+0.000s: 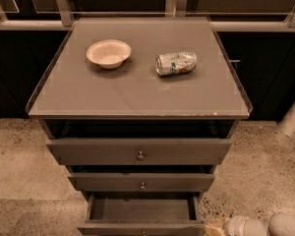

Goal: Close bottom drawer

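Your bottom drawer (137, 228) stands pulled out at the lower frame edge, grey-brown, with its inside showing. The end effector (242, 226) is just beside its right front corner, above speckled floor (265, 181). You cannot tell whether it is open or closed.

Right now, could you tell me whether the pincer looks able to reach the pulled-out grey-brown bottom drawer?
Probably yes: the pale pincer sits at lower right, just beside the right end of the grey-brown bottom drawer, with nothing visible between them; contact cannot be told.
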`<state>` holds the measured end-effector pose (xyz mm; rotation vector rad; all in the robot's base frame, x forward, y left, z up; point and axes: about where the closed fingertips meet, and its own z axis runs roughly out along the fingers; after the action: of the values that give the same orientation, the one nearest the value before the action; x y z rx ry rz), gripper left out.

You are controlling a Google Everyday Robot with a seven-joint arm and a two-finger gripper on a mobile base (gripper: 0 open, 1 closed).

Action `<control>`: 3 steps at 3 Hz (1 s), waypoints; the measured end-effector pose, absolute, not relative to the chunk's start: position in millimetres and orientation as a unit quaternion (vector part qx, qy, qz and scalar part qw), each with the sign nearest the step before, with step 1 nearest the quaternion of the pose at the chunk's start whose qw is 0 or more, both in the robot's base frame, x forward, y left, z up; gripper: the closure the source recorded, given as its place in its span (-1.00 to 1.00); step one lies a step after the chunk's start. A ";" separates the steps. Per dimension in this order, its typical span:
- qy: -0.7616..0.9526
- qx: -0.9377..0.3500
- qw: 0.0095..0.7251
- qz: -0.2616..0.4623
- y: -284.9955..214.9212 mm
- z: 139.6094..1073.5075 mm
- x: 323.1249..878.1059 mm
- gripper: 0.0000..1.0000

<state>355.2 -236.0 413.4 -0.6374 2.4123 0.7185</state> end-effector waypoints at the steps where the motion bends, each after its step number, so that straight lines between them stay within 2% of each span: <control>1: 0.895 -0.236 0.269 0.267 -236.0 413.4 355.2 1.00; 3: 0.890 -0.211 0.259 0.310 -226.0 366.6 368.2 1.00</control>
<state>368.2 -226.0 366.6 -0.5717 2.4118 0.8393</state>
